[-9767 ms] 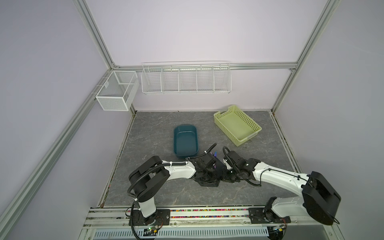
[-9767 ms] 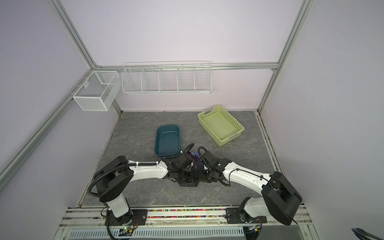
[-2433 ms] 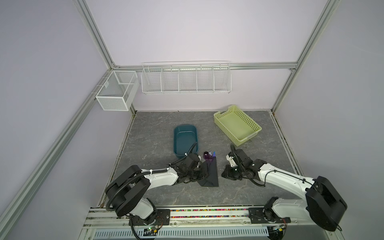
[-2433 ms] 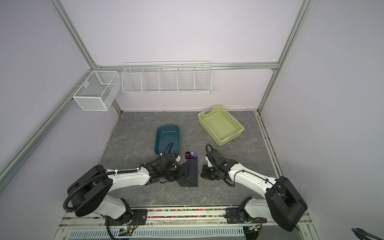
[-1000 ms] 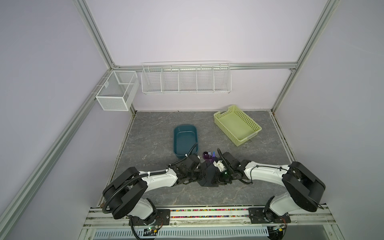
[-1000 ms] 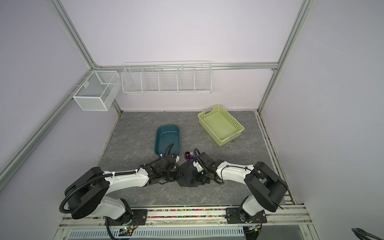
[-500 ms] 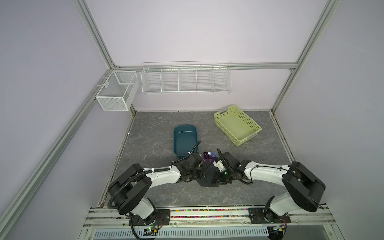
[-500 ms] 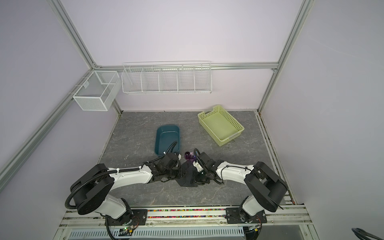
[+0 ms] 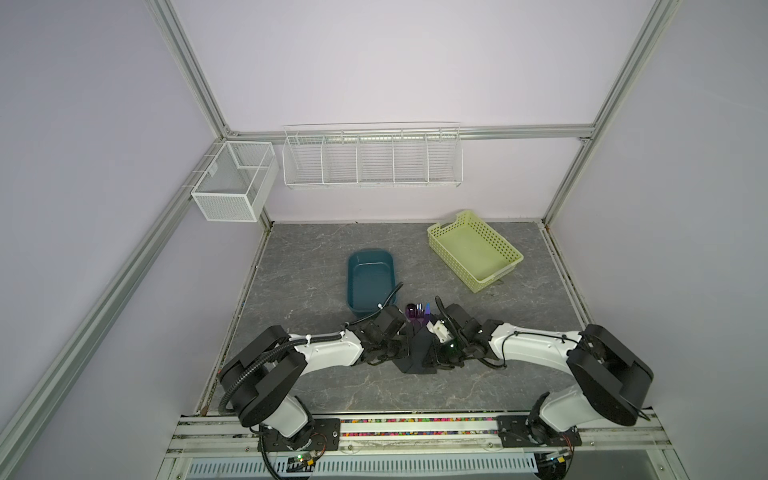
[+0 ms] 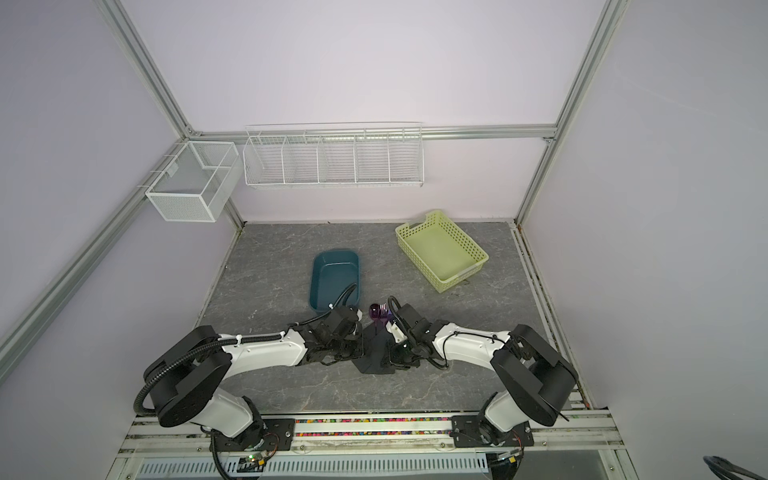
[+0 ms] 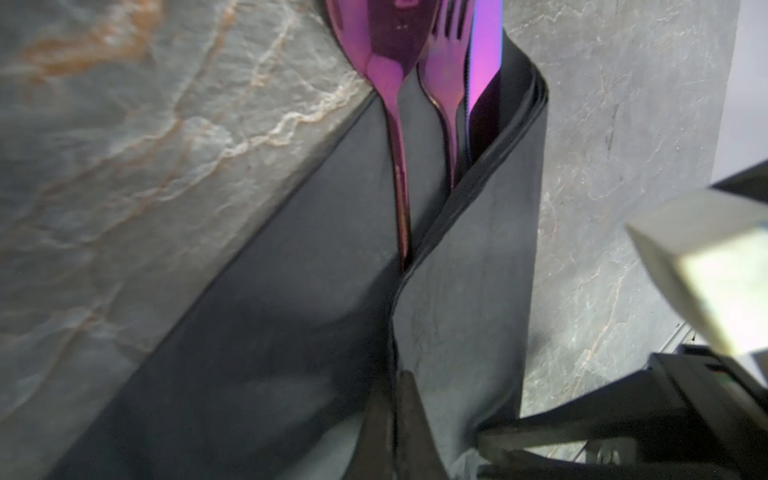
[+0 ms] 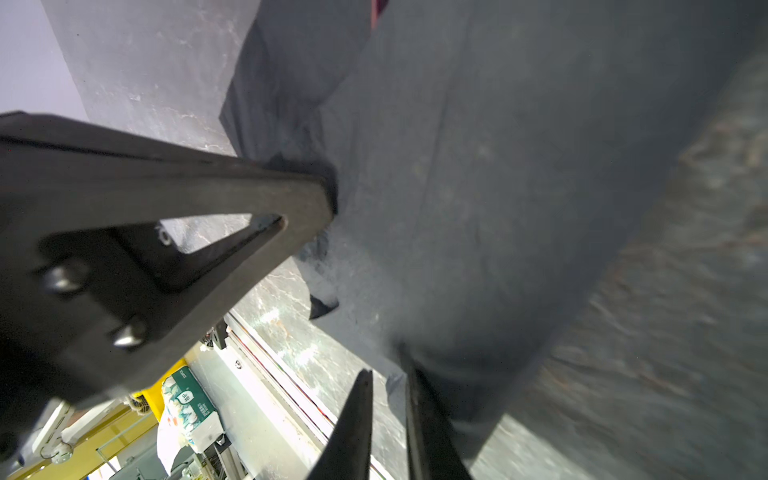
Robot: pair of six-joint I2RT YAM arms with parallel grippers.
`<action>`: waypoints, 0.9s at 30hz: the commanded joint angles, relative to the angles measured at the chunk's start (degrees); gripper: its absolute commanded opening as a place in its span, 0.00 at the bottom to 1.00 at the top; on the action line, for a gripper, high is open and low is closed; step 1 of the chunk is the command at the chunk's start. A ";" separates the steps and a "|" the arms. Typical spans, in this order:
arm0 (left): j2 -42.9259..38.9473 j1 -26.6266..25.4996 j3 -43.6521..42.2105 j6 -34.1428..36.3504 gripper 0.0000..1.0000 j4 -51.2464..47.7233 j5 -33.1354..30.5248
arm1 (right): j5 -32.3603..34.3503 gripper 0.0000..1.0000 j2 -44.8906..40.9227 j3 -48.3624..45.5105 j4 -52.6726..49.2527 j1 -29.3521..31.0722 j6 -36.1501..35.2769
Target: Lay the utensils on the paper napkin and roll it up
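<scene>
Handles of utensils (image 11: 386, 70) hidden under folded paper napkin (image 11: 270, 332)

**Tubs and racks around a grey slab**

A grey marbled tabletop (image 9: 307, 266) forms the floor of the cell; a teal oval tub (image 9: 370, 252) sits toward 11 o'clock from its middle; a pale yellow-green perforated basket (image 9: 473, 249), set askew, lies toward 1 o'clock, well apart from the tub; a white wire rack (image 9: 372, 160) with dividers hangs on the back wall at 12 o'clock; a white mesh box (image 9: 232, 187) hangs at 10 o'clock.
</scene>
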 commanded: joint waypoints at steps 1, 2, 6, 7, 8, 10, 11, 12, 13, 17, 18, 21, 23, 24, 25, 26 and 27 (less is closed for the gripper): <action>-1.99 0.00 0.90 1.17 0.00 -2.26 -1.94 | 1.51 0.20 -2.35 1.10 -1.49 0.42 0.32; -2.22 0.00 0.95 1.28 0.00 -2.68 -2.19 | 1.51 0.21 -2.49 1.12 -1.48 0.44 0.33; -2.89 -0.02 0.81 1.07 0.00 -3.33 -2.66 | 1.66 0.21 -2.70 1.18 -1.70 0.44 0.23; -2.84 -0.02 0.72 1.07 0.00 -3.33 -2.72 | 1.80 0.21 -2.72 1.18 -1.73 0.43 0.27; -2.61 0.00 0.80 1.18 0.00 -3.33 -2.70 | 1.83 0.21 -2.79 1.18 -1.66 0.45 0.25; -1.94 0.02 1.06 1.42 0.00 -3.32 -2.51 | 1.86 0.21 -2.69 1.27 -1.66 0.46 0.24; -1.54 0.00 1.24 1.43 0.00 -3.33 -2.47 | 1.82 0.21 -2.70 1.28 -1.65 0.45 0.24; -1.13 0.01 1.38 1.42 0.00 -3.33 -2.40 | 1.77 0.20 -2.59 1.36 -1.67 0.46 0.28; -0.79 0.06 1.42 1.18 0.00 -3.41 -2.48 | 1.77 0.20 -2.57 1.40 -1.68 0.43 0.24; 0.13 -0.02 1.42 0.39 0.00 -3.77 -3.08 | 1.10 0.20 -2.37 1.51 -1.48 0.43 0.17; 0.44 0.05 1.42 0.37 0.00 -3.79 -2.93 | 0.92 0.20 -2.19 1.53 -1.40 0.47 0.14; 1.02 0.00 1.29 0.40 0.00 -3.77 -2.61 | -0.17 0.19 -1.51 1.37 -0.86 0.49 0.08; 1.33 -0.02 1.33 0.44 0.00 -3.73 -2.60 | -0.90 0.19 -0.91 1.27 -0.30 0.54 0.08; 1.43 -0.02 1.41 0.48 0.00 -3.70 -2.62 | -1.20 0.18 -0.59 1.19 -0.05 0.52 -0.02; 1.54 0.01 1.47 0.51 0.00 -3.74 -2.63 | -1.37 0.18 -0.32 1.17 0.17 0.54 0.05; 1.66 0.02 1.51 0.48 0.00 -3.68 -2.64 | -1.46 0.18 0.02 1.11 0.35 0.61 0.05; 1.78 0.00 1.59 0.51 0.00 -3.68 -2.65 | -1.66 0.18 0.36 1.12 0.58 0.60 0.10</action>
